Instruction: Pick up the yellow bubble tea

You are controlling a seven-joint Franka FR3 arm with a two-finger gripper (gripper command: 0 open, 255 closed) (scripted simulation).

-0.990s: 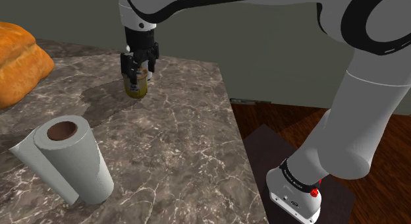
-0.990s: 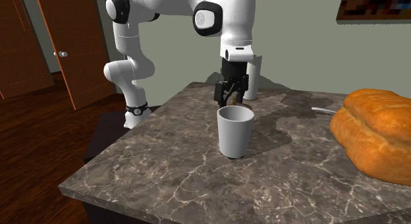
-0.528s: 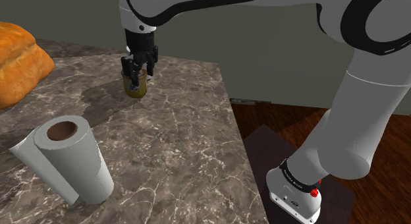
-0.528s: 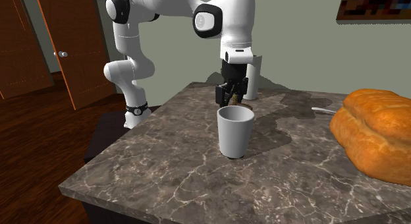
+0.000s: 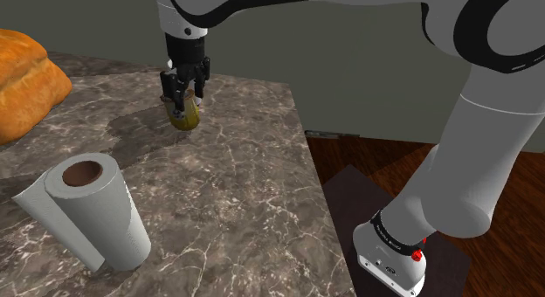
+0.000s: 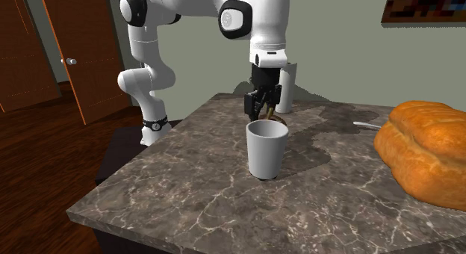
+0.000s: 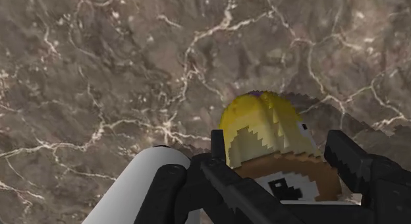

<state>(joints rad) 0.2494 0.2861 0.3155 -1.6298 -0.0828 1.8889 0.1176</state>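
**A:** Since you have the shoulder view up, where is the bubble tea [image 5: 185,119]?

**B:** Near the counter's [image 5: 236,190] edge along the grey wall [image 5: 349,59], some way in from the corner on the stand's [image 5: 348,197] side. It is small and yellowish, and it leans instead of standing straight.

**A:** And the gripper [image 5: 185,103]?

**B:** Right above it, pointing down from the white arm [image 5: 489,138]. The wrist view has both black fingers [image 7: 224,180] pressed against the bubble tea, one on each side, so the pincer is clamped on it near its top.

**A:** Is its base off the counter?

**B:** I cannot tell. The base is very close to the surface, with a shadow just under it.

**A:** How does it look up close?

**B:** Yellow body, a brown band, then a white end with a black mark.

**A:** What else is on the counter?

**B:** Bread [image 5: 26,81] at the edge on the shoulder view's left, well apart from the bubble tea. A paper towel roll [image 5: 92,218] sits toward the edge nearest that camera. In the second exterior view a white cup [image 6: 266,149] stands upright near the counter's middle, in front of the gripper, hiding most of the bubble tea.
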